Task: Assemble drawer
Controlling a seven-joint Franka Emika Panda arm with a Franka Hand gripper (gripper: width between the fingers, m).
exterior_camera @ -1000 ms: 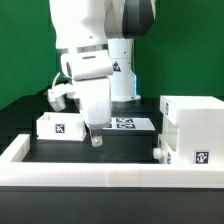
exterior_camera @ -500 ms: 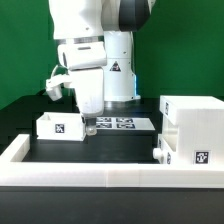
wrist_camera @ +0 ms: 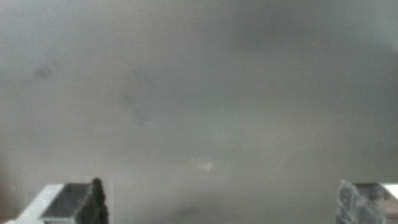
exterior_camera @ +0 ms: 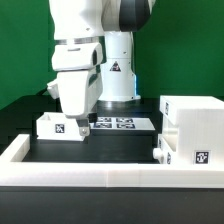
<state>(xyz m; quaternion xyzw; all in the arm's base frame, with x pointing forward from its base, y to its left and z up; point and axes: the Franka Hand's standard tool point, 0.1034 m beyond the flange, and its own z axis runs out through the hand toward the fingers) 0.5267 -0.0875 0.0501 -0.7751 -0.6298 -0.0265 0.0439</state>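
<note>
The large cube-shaped housing stands at the exterior view's right. A small open-top box with a tag stands at the exterior view's left. A second small tagged part sits against the housing's left side, low down. My gripper hangs just beside the left box's right end, with its near fingertip below the box rim in the view. In the wrist view the gripper is open, its fingers wide apart at the frame's edges. Between them there is only a blurred grey surface.
The marker board lies flat behind the gripper, on the black table. A low white border wall runs along the front and the sides. The robot's base stands behind the marker board.
My gripper has moved only slightly in the exterior view, and is still beside the left small box's right end.
</note>
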